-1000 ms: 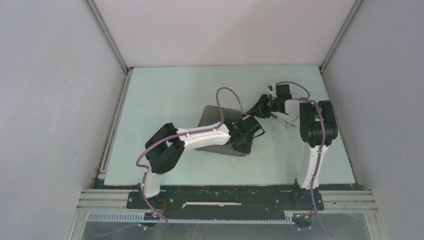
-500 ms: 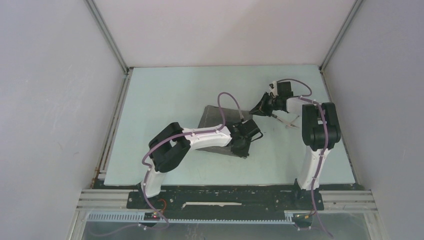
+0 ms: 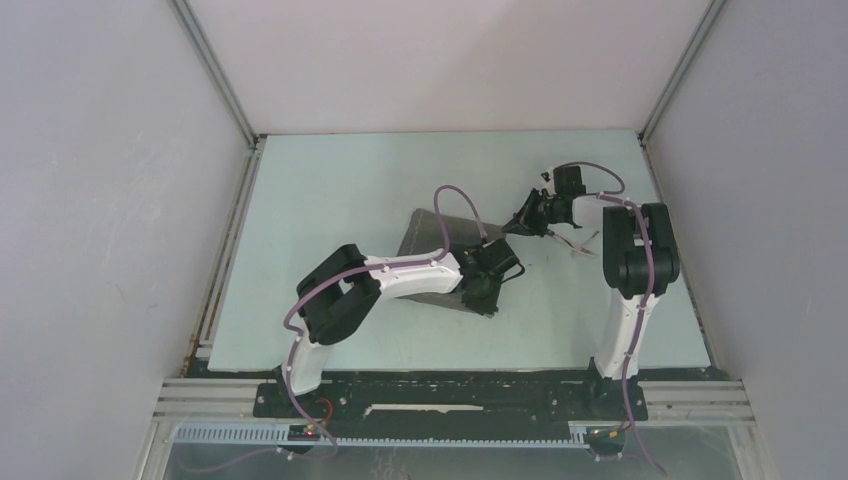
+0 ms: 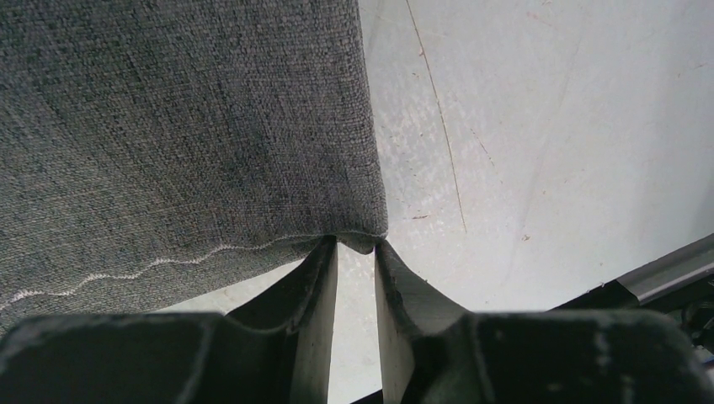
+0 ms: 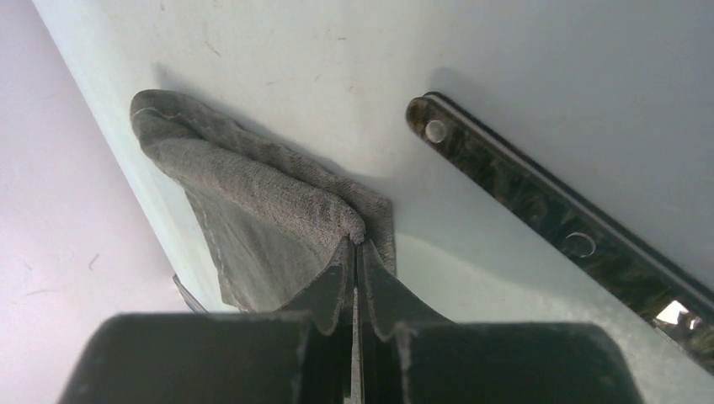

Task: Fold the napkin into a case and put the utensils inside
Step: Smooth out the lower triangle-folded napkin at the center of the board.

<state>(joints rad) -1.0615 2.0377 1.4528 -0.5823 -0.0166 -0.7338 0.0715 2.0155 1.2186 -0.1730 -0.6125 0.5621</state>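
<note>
The grey napkin [image 3: 425, 240] lies folded mid-table, mostly under my left arm. My left gripper [image 3: 488, 300] is at its near right corner; in the left wrist view the gripper [image 4: 356, 244] is shut on that corner of the cloth [image 4: 168, 126], jaws a narrow gap apart. My right gripper [image 3: 517, 226] is at the far right corner; in the right wrist view the gripper [image 5: 357, 240] is shut tight on a bunched, lifted fold of the napkin [image 5: 253, 202]. The utensils [image 3: 578, 245] lie right of the napkin. The knife's dark riveted handle [image 5: 539, 202] lies beside my right gripper.
The pale green table [image 3: 330, 190] is walled by white panels on three sides. A dark rail [image 3: 450, 390] with the arm bases runs along the near edge. The left arm's purple cable [image 3: 450, 195] loops above the napkin.
My left gripper has drawn slightly nearer with the napkin's corner. My right gripper has shifted a little to the right, still holding its corner.
</note>
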